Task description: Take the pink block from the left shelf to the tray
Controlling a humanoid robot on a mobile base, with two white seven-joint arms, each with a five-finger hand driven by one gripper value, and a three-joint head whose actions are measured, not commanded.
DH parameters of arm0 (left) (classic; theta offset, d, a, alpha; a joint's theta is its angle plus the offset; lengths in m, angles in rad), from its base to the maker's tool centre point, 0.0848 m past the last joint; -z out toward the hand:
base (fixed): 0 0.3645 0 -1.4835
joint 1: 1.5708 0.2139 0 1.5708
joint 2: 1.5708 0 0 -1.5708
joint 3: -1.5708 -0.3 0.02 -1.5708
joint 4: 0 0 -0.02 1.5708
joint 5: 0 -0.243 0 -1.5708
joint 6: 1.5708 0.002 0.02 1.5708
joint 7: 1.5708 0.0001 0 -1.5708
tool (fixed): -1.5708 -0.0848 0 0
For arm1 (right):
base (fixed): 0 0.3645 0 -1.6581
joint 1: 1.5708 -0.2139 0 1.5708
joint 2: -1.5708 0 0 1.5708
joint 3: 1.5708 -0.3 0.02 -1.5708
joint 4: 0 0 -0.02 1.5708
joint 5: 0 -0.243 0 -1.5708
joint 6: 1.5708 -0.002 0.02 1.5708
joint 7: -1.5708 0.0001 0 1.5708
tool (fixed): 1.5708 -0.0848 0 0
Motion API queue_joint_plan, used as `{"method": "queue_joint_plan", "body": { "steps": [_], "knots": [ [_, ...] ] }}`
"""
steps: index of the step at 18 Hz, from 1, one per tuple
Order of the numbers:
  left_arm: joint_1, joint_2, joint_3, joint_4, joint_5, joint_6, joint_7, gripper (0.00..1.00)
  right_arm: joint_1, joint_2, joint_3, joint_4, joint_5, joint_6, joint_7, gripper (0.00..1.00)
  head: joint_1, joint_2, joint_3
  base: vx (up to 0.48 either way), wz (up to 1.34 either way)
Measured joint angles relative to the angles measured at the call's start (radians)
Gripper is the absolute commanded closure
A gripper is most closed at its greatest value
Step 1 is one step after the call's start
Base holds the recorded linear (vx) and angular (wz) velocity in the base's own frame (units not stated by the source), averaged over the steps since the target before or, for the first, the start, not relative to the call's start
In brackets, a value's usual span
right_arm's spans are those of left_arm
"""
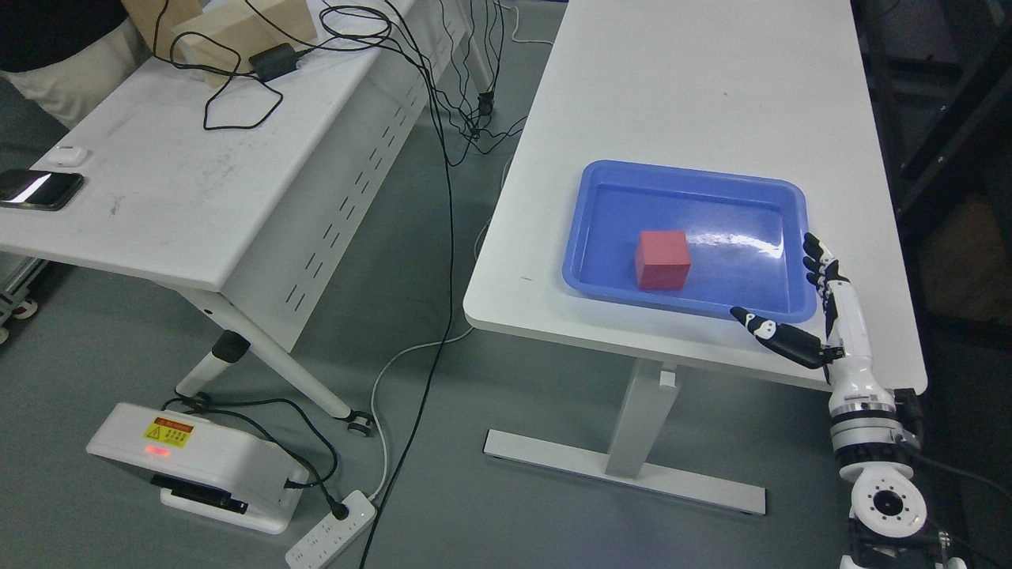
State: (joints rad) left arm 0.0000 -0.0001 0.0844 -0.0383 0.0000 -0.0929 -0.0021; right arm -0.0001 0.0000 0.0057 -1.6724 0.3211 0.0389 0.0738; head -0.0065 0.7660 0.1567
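Observation:
A pinkish-red block (662, 259) rests inside the blue tray (601, 178), left of the tray's middle, on the white table (696, 87). My right hand (806, 304) hovers by the tray's near right corner, fingers spread and holding nothing; the thumb points toward the tray's front rim. The block lies well to the left of that hand, apart from it. No left arm shows in the head view.
A second white table (182, 182) at the left carries a phone (38, 189), an earbud case (65, 156), wooden blocks (237, 32) and cables. On the floor sit a white device (198, 466), a power strip (332, 537) and trailing cords.

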Motion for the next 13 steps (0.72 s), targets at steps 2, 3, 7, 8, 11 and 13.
{"method": "queue_joint_plan", "body": {
  "steps": [2, 3, 7, 8, 11, 13],
  "knots": [
    [0.0, 0.0, 0.0, 0.0, 0.0, 0.0, 0.0, 0.0, 0.0, 0.0, -0.001, 0.0, 0.0, 0.0, 0.0, 0.0, 0.0, 0.0, 0.0, -0.138, -0.56],
    [0.0, 0.0, 0.0, 0.0, 0.0, 0.0, 0.0, 0.0, 0.0, 0.0, -0.002, 0.0, 0.0, 0.0, 0.0, 0.0, 0.0, 0.0, 0.0, -0.161, -0.44],
    [0.0, 0.0, 0.0, 0.0, 0.0, 0.0, 0.0, 0.0, 0.0, 0.0, -0.003, 0.0, -0.003, 0.0, 0.004, 0.0, 0.0, 0.0, 0.0, -0.173, -0.25],
    [0.0, 0.0, 0.0, 0.0, 0.0, 0.0, 0.0, 0.0, 0.0, 0.0, -0.003, 0.0, -0.003, 0.0, 0.005, 0.0, 0.0, 0.0, 0.0, -0.197, -0.06],
    [0.0, 0.0, 0.0, 0.0, 0.0, 0.0, 0.0, 0.0, 0.0, 0.0, -0.004, -0.001, -0.005, 0.0, 0.006, 0.0, 0.0, 0.0, 0.0, -0.211, 0.13],
    [0.0, 0.0, 0.0, 0.0, 0.0, 0.0, 0.0, 0.0, 0.0, 0.0, -0.001, -0.001, -0.005, 0.0, 0.008, 0.0, 0.0, 0.0, 0.0, -0.199, 0.24]
  ]
}}
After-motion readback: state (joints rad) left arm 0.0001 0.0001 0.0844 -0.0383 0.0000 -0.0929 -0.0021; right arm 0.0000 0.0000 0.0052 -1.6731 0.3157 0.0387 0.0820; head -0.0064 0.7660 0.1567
